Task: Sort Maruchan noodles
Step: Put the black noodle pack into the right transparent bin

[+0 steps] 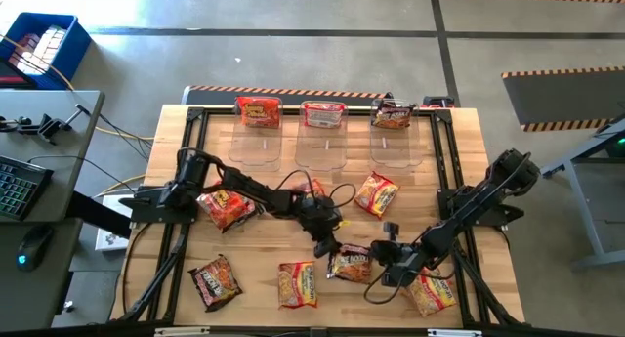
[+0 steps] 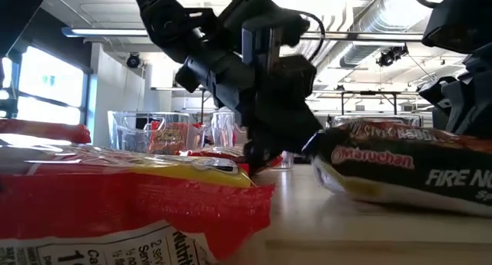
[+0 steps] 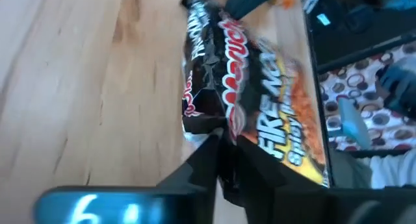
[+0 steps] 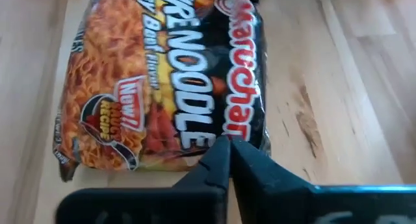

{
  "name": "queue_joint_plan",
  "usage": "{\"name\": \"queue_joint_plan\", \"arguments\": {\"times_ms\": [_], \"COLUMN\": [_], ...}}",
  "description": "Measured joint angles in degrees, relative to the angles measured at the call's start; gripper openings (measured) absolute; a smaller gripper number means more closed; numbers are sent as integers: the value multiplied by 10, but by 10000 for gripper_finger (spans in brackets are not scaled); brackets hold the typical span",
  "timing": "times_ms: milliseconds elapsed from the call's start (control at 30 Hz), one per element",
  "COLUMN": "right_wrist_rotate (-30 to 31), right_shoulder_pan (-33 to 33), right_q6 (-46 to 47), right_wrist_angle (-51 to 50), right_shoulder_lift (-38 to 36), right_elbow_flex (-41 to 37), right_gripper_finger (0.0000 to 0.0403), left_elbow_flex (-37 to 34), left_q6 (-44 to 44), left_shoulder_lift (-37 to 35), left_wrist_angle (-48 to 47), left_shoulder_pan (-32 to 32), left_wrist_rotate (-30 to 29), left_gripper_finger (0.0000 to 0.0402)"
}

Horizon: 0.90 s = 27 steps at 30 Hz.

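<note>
A dark Fire noodle Maruchan packet lies flat on the wooden table near its middle front. My left gripper reaches in from the left and is shut on that packet's end. My right gripper stands at the packet's opposite side, fingers shut, with their tips at the black edge by the Maruchan lettering. Several orange-red packets lie loose: one under the left arm, one at the front left, one at the front middle, others farther right. My left gripper pinches the crimped short end of the dark packet between its two fingers. The fingers come slanting down from the table's left. The packet's body rests on the table. My right gripper: I cannot tell whether its shut fingertips touch the packet's long edge.
Three clear bins stand along the far edge, each with a packet upright at its back. Another orange packet lies under the right arm at the front right. A black frame borders the table.
</note>
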Motion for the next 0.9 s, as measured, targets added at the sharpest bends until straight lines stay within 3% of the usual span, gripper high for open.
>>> {"name": "queue_joint_plan", "arguments": {"times_ms": [100,233,333,600,900], "right_wrist_rotate": [-2,0,-4,-136,-267], "right_shoulder_pan": [-1,-4,-16,-107,-185], "right_q6": [41,103,117,58,-31], "right_wrist_angle": [-78,-227,-267,-190,-121], "right_shoulder_lift": [-17,-46,-66,-87,-108], "right_elbow_flex": [24,74,94,78,78], "right_gripper_finger": [34,89,134,216,241], "left_elbow_flex": [-1,0,0,1,0], "left_q6": [44,103,156,285,362], "left_shoulder_lift": [-8,-23,-32,-69,-75], "left_wrist_angle": [-3,3,7,-9,-36], "left_shoulder_pan": [0,0,0,-17,-40], "left_wrist_rotate": [-2,-6,-30,-74,-106], "left_gripper_finger": [5,6,2,1,1]}}
